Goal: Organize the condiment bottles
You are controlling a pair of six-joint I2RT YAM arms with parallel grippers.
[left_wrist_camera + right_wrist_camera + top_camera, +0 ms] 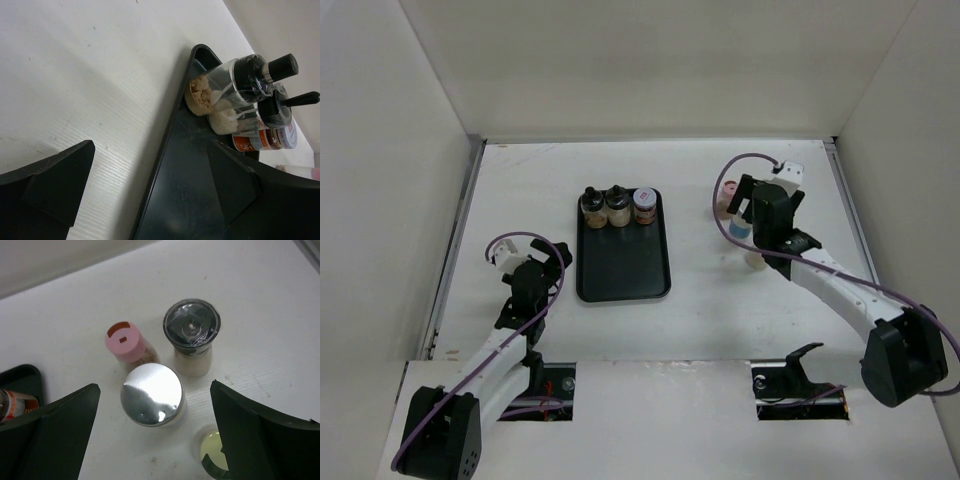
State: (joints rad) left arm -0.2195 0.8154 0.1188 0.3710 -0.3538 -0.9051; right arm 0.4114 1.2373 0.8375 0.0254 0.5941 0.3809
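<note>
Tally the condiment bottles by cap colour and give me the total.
Black-capped bottles: 3
Silver-capped jars: 2
Pink-capped jar: 1
Yellow-green-capped bottle: 1 (partly hidden)
Total: 7

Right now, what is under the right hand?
Below the open right hand stand a silver-capped jar, a pink-capped bottle and a black-capped bottle. A fourth bottle, yellow-green on top, is half covered by the hand.

Flat black rectangular tray [623, 268] near the middle of a white table [520, 200], white walls [650, 60] around.
</note>
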